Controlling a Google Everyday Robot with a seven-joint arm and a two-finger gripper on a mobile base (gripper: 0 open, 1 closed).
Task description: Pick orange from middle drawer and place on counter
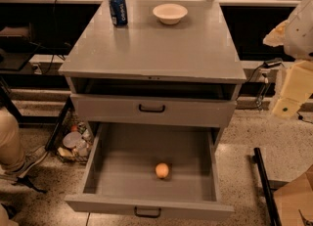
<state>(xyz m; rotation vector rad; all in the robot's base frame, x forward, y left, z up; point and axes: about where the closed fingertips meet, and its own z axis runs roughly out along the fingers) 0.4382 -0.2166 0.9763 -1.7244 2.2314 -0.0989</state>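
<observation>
The orange [162,170] lies on the flat grey floor of the open middle drawer [112,171], near the front and slightly right of centre. The drawer is pulled far out, with its black pull handle [147,213] at the bottom edge of the view. The grey counter [156,49] tops the cabinet above it. My gripper [286,103] hangs at the right edge of the view, beside the cabinet, at about the height of the upper drawer. It is well to the right of and above the orange, and touches nothing.
A blue soda can [118,9] and a white bowl [169,13] stand at the back of the counter. A shut grey drawer front [151,110] sits above the open drawer. Clutter [73,144] lies on the floor to the left, and a black bar [264,186] to the right.
</observation>
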